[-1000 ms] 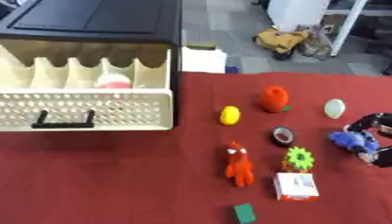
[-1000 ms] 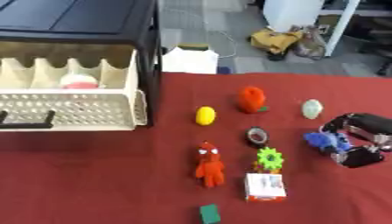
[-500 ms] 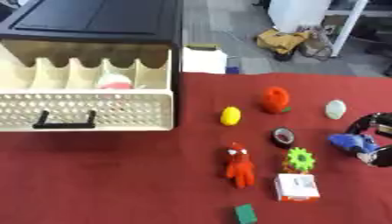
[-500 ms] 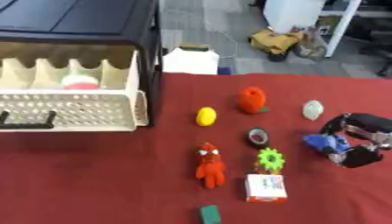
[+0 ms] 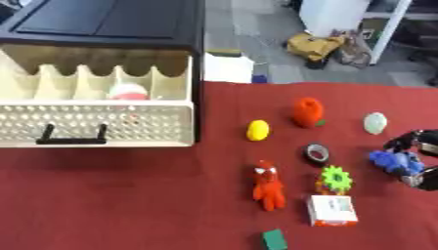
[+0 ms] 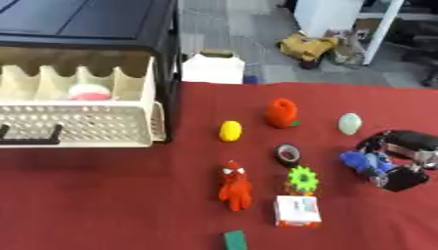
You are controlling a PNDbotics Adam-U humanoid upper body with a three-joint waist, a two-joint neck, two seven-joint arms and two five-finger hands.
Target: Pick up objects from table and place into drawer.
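My right hand (image 6: 400, 157) sits at the table's right side with its fingers curled round a blue object (image 6: 361, 161). The cream drawer (image 5: 96, 129) stands pulled out of a black cabinet (image 5: 102, 24) at the left, with a pink-and-white thing (image 5: 128, 91) in one compartment. Spread over the red table are a yellow lemon-shaped thing (image 5: 257, 130), an orange-red fruit (image 5: 307, 111), a pale egg shape (image 5: 375, 123), a black tape roll (image 5: 317, 153), a green gear (image 5: 335, 178), a red figure (image 5: 269, 184), a white-and-orange box (image 5: 332, 210) and a green block (image 5: 274, 239). The left hand is out of view.
Beyond the table's far edge lie a white box (image 5: 227, 68), a yellow bag (image 5: 318, 46) and a white cabinet (image 5: 340, 17) on the floor. Bare red cloth (image 5: 111, 200) stretches in front of the drawer.
The right hand with the blue object has shifted very slightly; the objects on the table stay where they were.
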